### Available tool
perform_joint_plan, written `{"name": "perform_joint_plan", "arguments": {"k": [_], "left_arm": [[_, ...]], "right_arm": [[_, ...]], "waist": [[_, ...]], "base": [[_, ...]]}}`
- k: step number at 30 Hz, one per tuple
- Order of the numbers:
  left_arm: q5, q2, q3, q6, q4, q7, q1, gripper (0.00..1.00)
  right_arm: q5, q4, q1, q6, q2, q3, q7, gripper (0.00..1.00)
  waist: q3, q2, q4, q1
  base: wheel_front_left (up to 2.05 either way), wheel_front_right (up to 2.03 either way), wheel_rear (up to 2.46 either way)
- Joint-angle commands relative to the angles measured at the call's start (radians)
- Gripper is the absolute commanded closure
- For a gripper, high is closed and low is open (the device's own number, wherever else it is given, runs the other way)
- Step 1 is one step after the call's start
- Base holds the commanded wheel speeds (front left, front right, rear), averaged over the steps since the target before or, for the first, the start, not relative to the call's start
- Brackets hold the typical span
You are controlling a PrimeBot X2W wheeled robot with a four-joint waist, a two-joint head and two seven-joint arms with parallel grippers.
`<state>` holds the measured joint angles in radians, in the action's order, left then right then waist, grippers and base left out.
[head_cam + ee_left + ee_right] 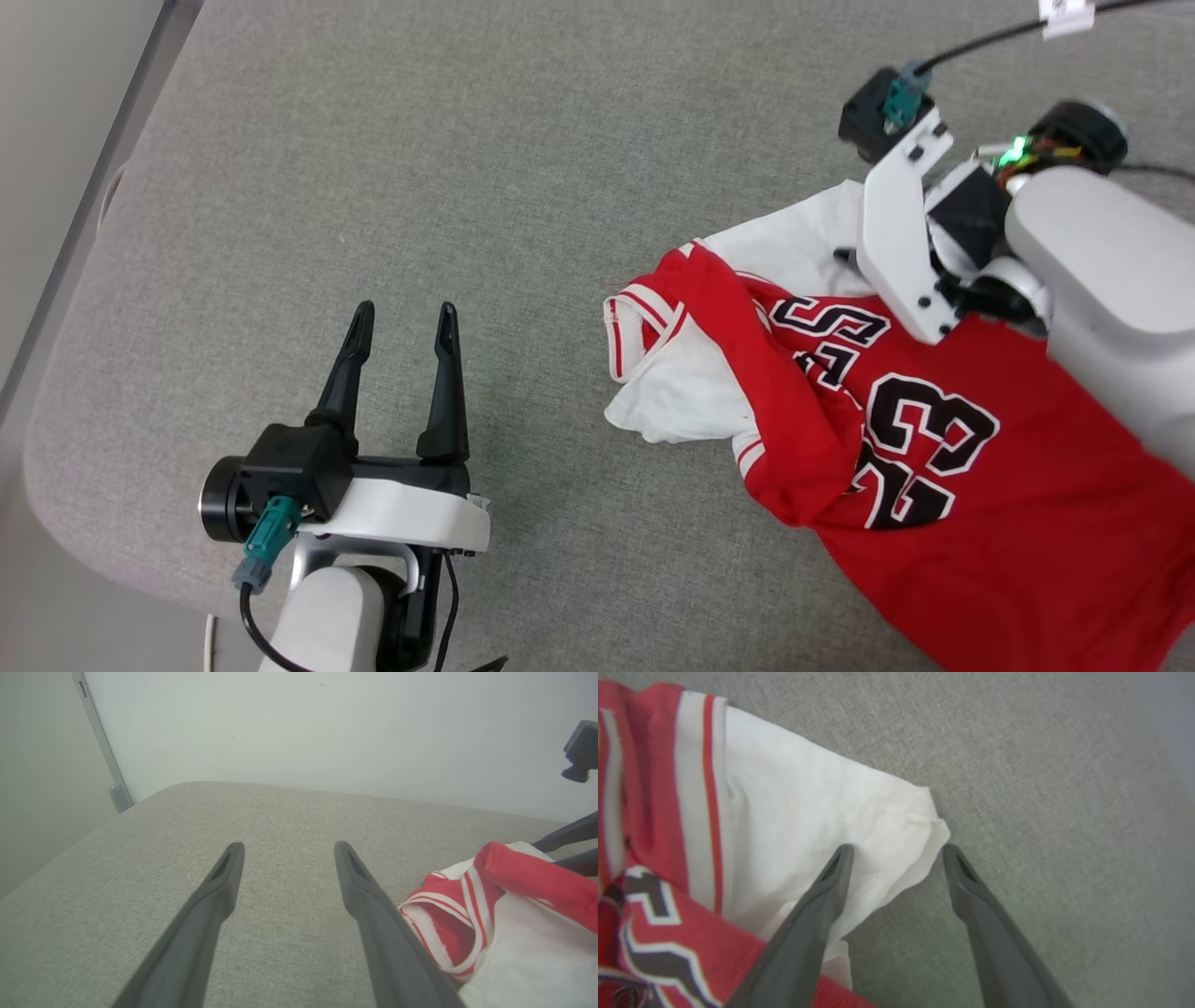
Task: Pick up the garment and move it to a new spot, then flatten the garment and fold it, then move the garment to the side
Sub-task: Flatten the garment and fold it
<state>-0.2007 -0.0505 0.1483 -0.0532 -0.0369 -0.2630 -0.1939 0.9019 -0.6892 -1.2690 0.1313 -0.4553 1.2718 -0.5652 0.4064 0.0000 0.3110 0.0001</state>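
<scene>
On the grey upholstered surface (467,140), as seen from the head view, the garment (934,448) is found at the right side, crumpled: a red jersey T-shirt with the black number 23 uppermost, one white sleeve folded out toward the middle and another reaching to the far side. The left gripper (405,313) is held well apart from it, at the lower left, with its two dark fingers spread wide and nothing between them. The right arm (1102,261) is stretched over the jersey, and its white wrist bracket (901,233) is placed above the far sleeve.

From the left wrist view, bare grey fabric is seen between the spread fingers. The striped trim (448,905) of the jersey lies beside the right-hand finger; contact cannot be judged.

From the right wrist view, the right gripper (897,851) is shown with its jaws fully parted and nothing gripped. The corner of the white sleeve (808,802) is straddled: one finger is over the cloth, the other over the grey surface beyond the sleeve's edge. Whether the tips touch cannot be told.

The first step, picking up the garment, is judged to be in hand, with no grasp yet made. A short descent is called for next, followed by closure of the jaws on the sleeve corner, so that cloth is pinched. The left gripper would probably have to be brought across to the jersey.
</scene>
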Motion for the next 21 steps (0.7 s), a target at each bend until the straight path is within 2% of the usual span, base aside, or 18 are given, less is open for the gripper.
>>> {"name": "perform_joint_plan", "arguments": {"k": [1, 6, 7, 8, 9, 17, 21], "left_arm": [[-0.006, 0.0, 0.001, -0.006, 0.001, -0.003, -0.011, 0.0], [-0.013, 0.001, 0.01, -0.011, -0.005, -0.003, -0.022, 0.0], [-0.014, 0.001, 0.011, -0.013, -0.006, -0.003, -0.023, 0.0], [-0.015, 0.001, 0.01, -0.014, -0.008, -0.003, -0.024, 0.0], [-0.015, 0.001, 0.008, -0.015, -0.01, -0.003, -0.024, 0.0], [-0.001, 0.0, -0.007, -0.014, -0.027, -0.003, -0.003, 0.0], [0.012, 0.001, -0.023, -0.011, -0.03, -0.003, 0.018, 0.0]], "right_arm": [[0.012, -0.012, 0.036, -0.001, 0.009, 0.005, -0.009, 0.0], [-0.043, -0.035, 0.129, 0.001, 0.009, 0.02, -0.044, 0.0], [-0.047, -0.034, 0.141, 0.001, 0.007, 0.023, -0.038, 0.05], [-0.045, -0.031, 0.149, 0.001, 0.004, 0.024, -0.029, 0.83], [-0.046, -0.028, 0.145, 0.001, 0.0, 0.025, -0.014, 1.0], [-0.032, 0.006, 0.036, -0.001, -0.013, 0.001, 0.239, 1.0], [-0.01, 0.022, 0.033, -0.001, -0.055, -0.005, 0.345, 1.0]], "waist": [[0.017, 0.0, 0.015, -0.0001], [0.028, 0.0, 0.023, -0.0001], [0.029, 0.0, 0.023, -0.0001], [0.028, 0.0, 0.021, -0.0001], [0.026, 0.0, 0.019, -0.0001], [-0.036, 0.0, -0.019, -0.0001], [-0.081, 0.0, -0.047, -0.0001]], "base": [[0.0, 0.0, 0.0], [0.0, 0.0, 0.0], [0.0, 0.0, 0.0], [0.0, 0.0, 0.0], [0.0, 0.0, 0.0], [0.0, 0.0, 0.0], [0.0, 0.0, 0.0]]}}
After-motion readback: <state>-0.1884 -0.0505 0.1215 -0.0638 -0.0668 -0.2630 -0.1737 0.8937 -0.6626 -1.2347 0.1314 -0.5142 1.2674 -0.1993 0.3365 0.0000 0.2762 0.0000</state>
